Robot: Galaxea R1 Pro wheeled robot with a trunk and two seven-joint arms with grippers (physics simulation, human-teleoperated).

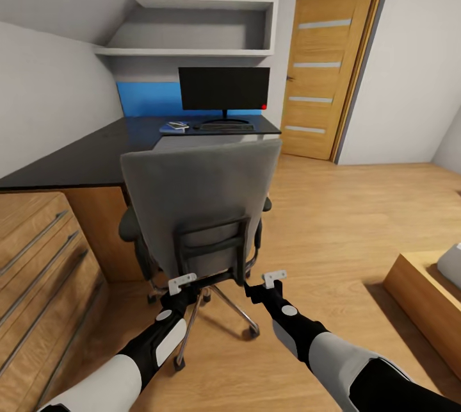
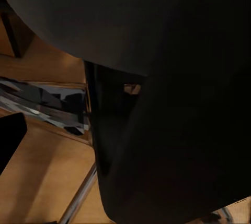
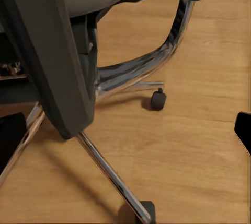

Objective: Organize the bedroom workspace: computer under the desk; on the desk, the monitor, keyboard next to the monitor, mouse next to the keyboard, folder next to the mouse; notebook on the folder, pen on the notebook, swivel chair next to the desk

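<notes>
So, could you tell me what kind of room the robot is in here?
Most likely a bedroom's home-office corner: a black desk carries a monitor, a grey swivel chair stands before it, and a wooden door leads out under a sloped ceiling.

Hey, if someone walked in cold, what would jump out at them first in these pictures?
The grey swivel chair dominates, its tall back facing the camera in the middle of the head view, with the left gripper and right gripper just behind its lower back. Beyond it, the black monitor stands on the black desk against a blue wall panel.
</notes>
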